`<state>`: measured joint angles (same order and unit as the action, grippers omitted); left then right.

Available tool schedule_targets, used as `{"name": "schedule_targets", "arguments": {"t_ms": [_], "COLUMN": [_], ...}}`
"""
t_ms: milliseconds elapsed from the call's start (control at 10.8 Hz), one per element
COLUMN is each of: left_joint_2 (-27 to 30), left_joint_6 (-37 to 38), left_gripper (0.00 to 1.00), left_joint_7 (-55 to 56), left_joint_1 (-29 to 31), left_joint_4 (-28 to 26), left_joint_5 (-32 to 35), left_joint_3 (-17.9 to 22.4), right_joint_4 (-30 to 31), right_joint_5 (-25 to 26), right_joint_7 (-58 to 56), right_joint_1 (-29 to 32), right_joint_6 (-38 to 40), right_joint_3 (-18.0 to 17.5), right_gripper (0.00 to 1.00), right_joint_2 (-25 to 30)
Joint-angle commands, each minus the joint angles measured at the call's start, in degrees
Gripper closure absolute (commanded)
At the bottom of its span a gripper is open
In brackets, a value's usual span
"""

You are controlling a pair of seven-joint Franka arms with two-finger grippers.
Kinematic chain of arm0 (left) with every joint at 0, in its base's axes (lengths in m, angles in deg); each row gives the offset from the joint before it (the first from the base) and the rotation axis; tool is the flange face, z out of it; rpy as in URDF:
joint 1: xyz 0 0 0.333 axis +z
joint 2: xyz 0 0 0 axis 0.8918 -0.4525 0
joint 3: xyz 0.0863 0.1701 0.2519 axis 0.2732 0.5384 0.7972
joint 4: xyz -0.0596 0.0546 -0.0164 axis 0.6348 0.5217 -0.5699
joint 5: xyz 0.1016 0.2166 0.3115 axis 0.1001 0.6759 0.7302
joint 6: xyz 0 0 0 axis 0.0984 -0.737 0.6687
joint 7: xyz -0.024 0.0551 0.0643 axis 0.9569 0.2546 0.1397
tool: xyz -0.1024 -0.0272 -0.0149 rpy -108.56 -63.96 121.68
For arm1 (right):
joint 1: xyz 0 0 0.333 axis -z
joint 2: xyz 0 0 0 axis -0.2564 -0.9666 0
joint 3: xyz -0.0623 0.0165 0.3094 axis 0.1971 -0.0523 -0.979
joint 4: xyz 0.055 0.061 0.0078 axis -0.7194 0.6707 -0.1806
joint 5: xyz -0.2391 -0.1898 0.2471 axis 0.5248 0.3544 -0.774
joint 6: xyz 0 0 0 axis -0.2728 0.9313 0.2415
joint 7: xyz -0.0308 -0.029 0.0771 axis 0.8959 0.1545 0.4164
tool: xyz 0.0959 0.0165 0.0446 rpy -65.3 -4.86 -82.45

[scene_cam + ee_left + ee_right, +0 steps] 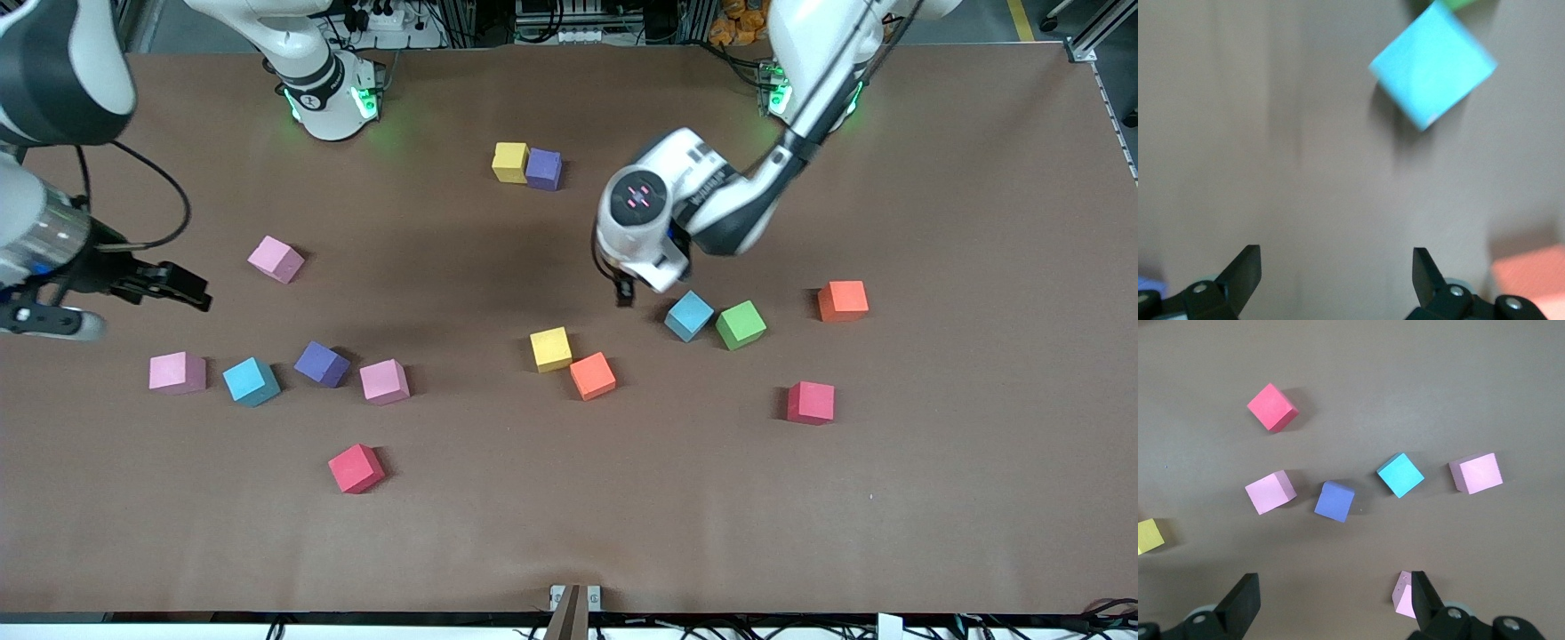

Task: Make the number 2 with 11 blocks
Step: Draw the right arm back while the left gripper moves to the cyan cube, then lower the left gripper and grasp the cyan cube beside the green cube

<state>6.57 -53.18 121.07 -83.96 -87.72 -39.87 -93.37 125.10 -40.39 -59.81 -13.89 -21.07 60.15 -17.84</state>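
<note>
The blocks lie scattered on the brown table. A yellow block (509,162) and a purple block (543,169) touch, close to the robots' bases. My left gripper (625,293) is open and empty, low over bare table beside a light blue block (689,316) that touches a green block (740,324). The left wrist view shows that light blue block (1431,67) ahead of my open left gripper (1337,270). My right gripper (182,286) is open and empty, up in the air beside a pink block (276,259). In the right wrist view that pink block (1405,595) sits beside one finger.
Nearer the camera lie a yellow block (550,348) and an orange block (592,375), a second orange block (843,300), and two red blocks (811,403) (356,468). Two more pink blocks (177,372) (384,381) flank another light blue block (251,381) and another purple block (321,364).
</note>
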Motion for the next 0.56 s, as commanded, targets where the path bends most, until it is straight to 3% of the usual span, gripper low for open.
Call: {"name": "schedule_targets", "arguments": {"t_ms": [0,465], "left_joint_2": [-1.60,-1.77], "left_joint_6": [0.53,-2.54], "left_gripper": [0.00,0.00], "left_joint_7": [0.87,13.51], "left_joint_1": [5.99,9.53], "left_joint_4": [1.06,0.18], "left_joint_5": [1.75,2.80], "left_joint_3": [-0.82,1.63], "right_joint_4": [-0.94,-3.31], "right_joint_5": [0.78,1.31], "right_joint_7": [0.40,-9.52], "right_joint_1": [0.79,0.97], "right_joint_6": [1.99,10.60], "right_joint_3": [-0.77,5.02], "right_gripper": [0.00,0.00], "right_joint_2": [1.49,4.23]}}
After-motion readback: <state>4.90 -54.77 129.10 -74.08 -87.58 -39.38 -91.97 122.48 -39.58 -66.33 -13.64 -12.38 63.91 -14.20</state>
